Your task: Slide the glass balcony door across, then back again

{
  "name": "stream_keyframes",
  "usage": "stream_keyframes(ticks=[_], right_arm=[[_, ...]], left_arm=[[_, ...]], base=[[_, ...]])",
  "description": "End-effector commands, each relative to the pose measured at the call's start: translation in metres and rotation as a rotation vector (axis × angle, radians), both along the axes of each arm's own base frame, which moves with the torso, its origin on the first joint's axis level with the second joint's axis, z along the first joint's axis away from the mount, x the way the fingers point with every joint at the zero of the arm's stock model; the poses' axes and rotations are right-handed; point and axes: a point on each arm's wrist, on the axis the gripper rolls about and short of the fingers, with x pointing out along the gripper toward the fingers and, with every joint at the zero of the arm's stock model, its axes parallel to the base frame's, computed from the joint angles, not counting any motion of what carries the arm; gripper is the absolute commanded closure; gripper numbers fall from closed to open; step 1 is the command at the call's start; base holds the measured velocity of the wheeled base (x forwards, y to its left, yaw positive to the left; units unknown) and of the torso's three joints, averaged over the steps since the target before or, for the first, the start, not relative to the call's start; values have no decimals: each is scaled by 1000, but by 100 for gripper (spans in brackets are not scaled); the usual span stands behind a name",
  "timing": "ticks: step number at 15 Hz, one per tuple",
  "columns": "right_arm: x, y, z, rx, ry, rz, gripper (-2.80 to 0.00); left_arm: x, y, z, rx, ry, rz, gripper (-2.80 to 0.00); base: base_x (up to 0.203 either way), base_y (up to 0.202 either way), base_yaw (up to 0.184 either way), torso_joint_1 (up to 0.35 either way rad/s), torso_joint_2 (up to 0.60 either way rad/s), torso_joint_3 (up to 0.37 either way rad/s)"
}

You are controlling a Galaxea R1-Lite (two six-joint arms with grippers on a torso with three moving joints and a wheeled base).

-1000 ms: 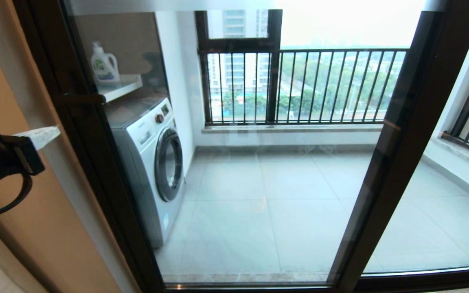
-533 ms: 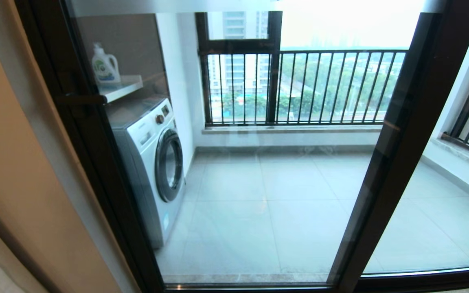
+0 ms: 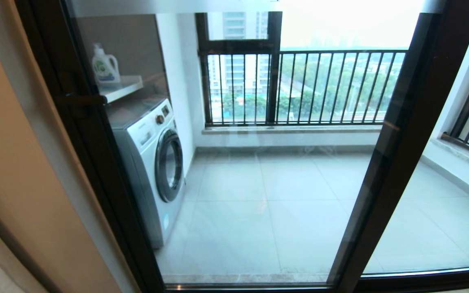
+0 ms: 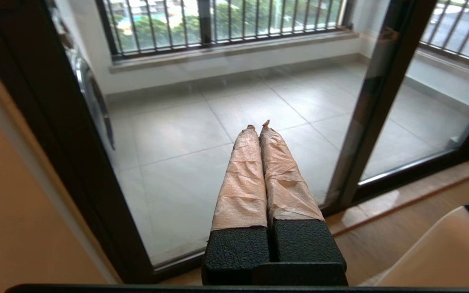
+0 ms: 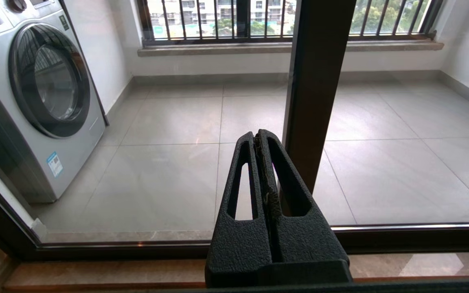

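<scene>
Facing glass balcony door point(image 3: 259, 162), closed.

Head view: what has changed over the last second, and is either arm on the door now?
The left arm, at the left edge a second ago, dropped out of the head view and is gone from it now. It took hold of nothing. The left gripper and right gripper are both shut and empty, off the glass balcony door. The door, its handle and the washing machine stayed put.
</scene>
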Motion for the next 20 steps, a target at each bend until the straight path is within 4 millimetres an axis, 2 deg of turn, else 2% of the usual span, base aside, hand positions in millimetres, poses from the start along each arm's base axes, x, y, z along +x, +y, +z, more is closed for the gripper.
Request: stream_keyframes(ticks=[1,2,4,7,9,11,20], right_arm=[[1,0,-3,-1,13,0,0],[1,0,-3,-1,13,2,0],[1,0,-3,1,13,2,0],[1,0,-3,0,13,1,0],[1,0,-3,0,13,0,0],[1,0,-3,1,13,0,0],[1,0,-3,-1,13,1,0]], left_arm=[[-20,1,-21,18,-71,15,0],[-23,1,-36,26,-68,11,0],[-21,2,-78,99,-49,10,0],[6,7,-132,173,52,192,0],[20,11,-152,173,14,354,0],[21,12,-153,147,1,397,0],[21,12,-153,67,15,394,0]], base=[[0,0,0,0,0,0],[0,0,0,0,0,0],[0,0,0,0,0,0],[0,0,0,0,0,0],[0,0,0,0,0,0],[0,0,0,0,0,0],[0,0,0,0,0,0]])
